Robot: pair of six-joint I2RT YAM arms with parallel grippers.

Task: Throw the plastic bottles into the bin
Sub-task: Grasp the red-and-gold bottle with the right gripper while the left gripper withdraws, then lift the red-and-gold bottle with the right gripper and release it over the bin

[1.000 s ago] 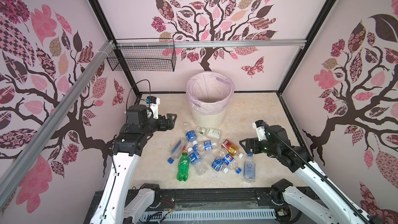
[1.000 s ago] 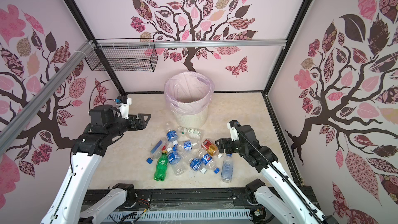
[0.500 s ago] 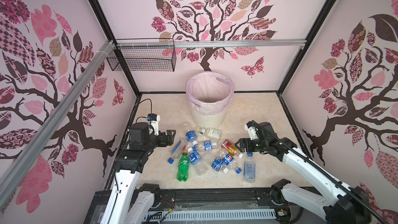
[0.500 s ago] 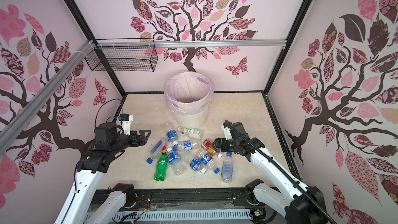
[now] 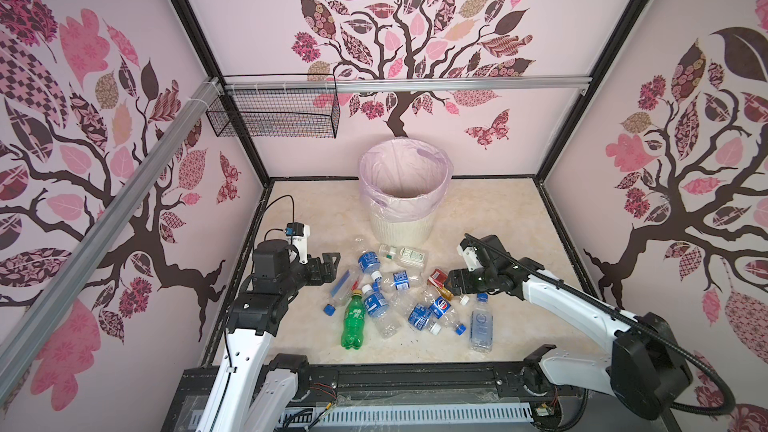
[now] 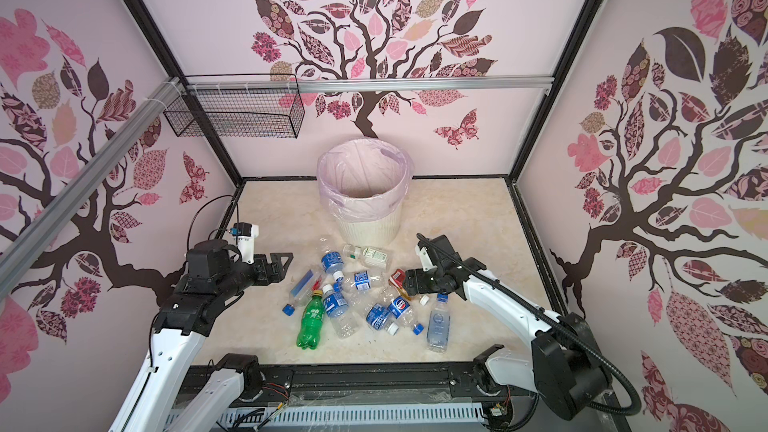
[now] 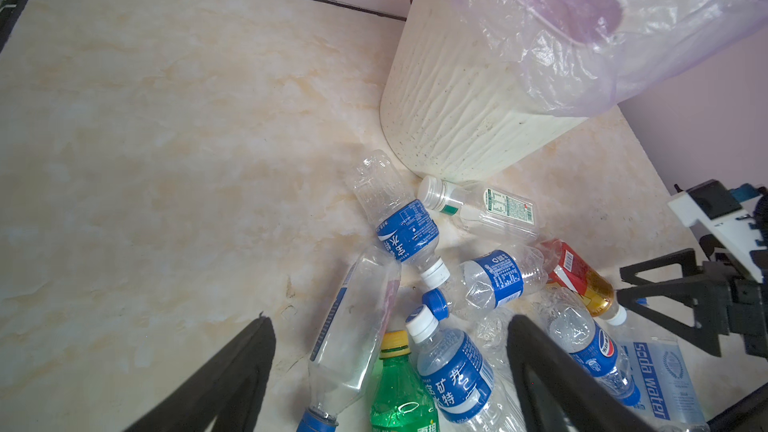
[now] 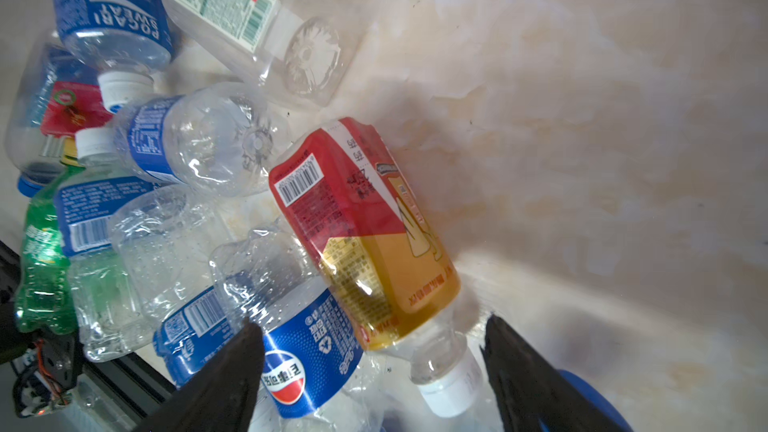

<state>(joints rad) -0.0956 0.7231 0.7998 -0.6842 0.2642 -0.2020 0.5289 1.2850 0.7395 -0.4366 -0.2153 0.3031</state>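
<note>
Left gripper (image 5: 330, 264) jaws spread, empty, beside pile of small clear, blue-labelled and green plastic bottles (image 5: 376, 305) lying on beige marble worktop (image 5: 498, 218). Right gripper (image 8: 372, 326) jaws spread astride neck of red-and-yellow-labelled plastic bottle (image 8: 357, 218). Cream ribbed bin with pink bag liner (image 5: 401, 230) stands just behind pile.

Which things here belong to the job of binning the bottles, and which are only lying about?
For the job: the plastic bottles on the floor, among them the green bottle, the red-and-yellow bottle and the soda water bottle; the cream ribbed bin with its pink bag.
Only there: the black wire mesh basket by the aluminium rail.
</note>
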